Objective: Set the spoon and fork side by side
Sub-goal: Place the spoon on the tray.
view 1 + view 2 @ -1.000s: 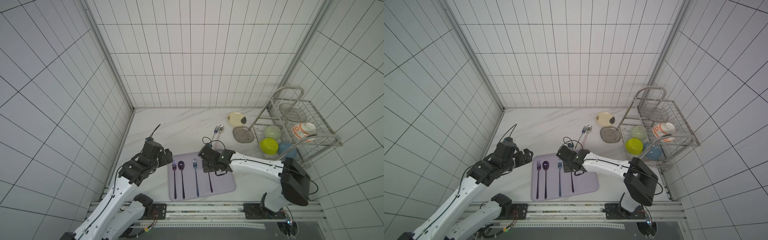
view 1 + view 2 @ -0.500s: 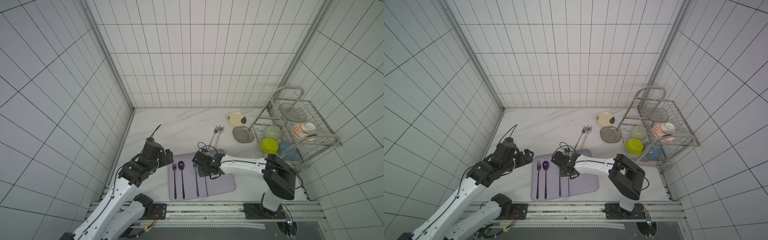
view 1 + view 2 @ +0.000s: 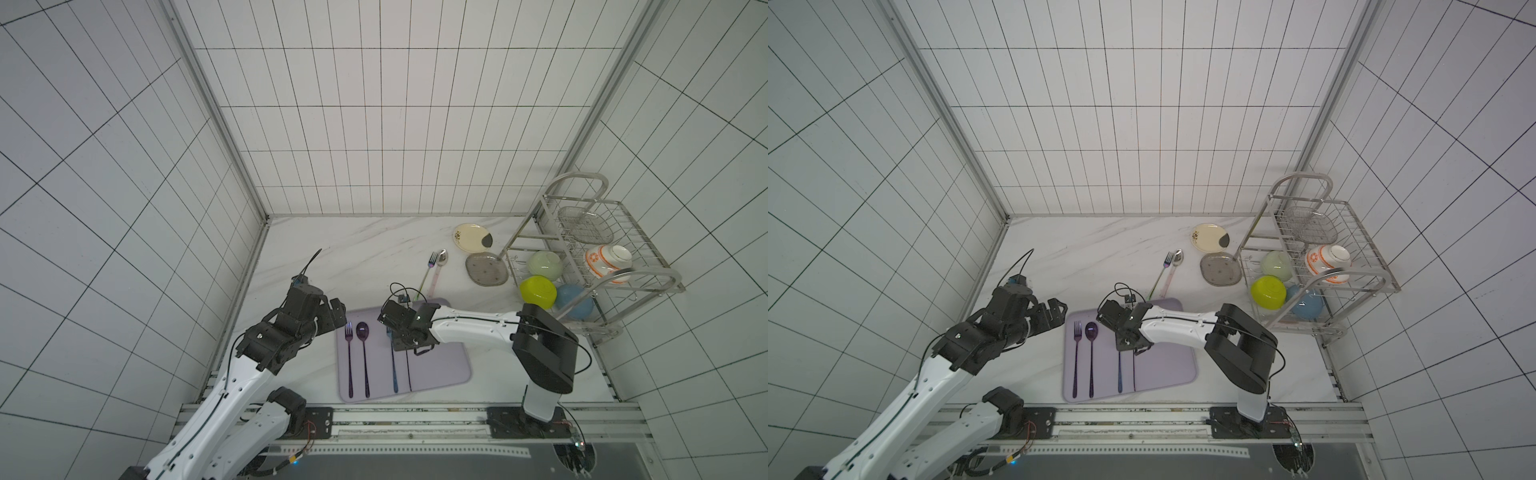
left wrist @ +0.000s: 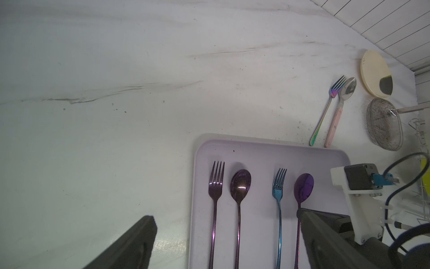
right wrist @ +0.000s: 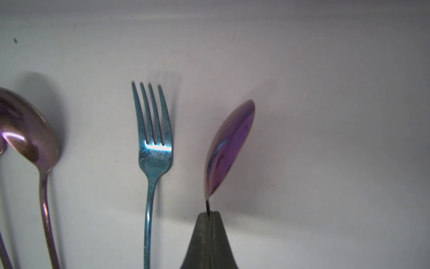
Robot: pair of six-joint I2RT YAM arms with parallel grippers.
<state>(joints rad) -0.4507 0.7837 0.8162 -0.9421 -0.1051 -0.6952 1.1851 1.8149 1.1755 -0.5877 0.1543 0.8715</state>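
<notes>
Lilac mat (image 3: pixel 440 365): wide bare area right of cutlery. Right gripper (image 5: pixel 210 215) low over mat, clamped on purple spoon (image 5: pixel 229 149) neck, bowl tilted on edge, just beside blue fork (image 5: pixel 153 149), parallel. Left gripper (image 4: pixel 223 233) hovering near mat's left edge, jaws apart, empty.

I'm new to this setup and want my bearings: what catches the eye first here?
The lilac mat at the front of the counter, with cutlery lined up on it. The right gripper is shut on the purple spoon, beside the blue fork. At the far right a wire dish rack holds colourful bowls.
</notes>
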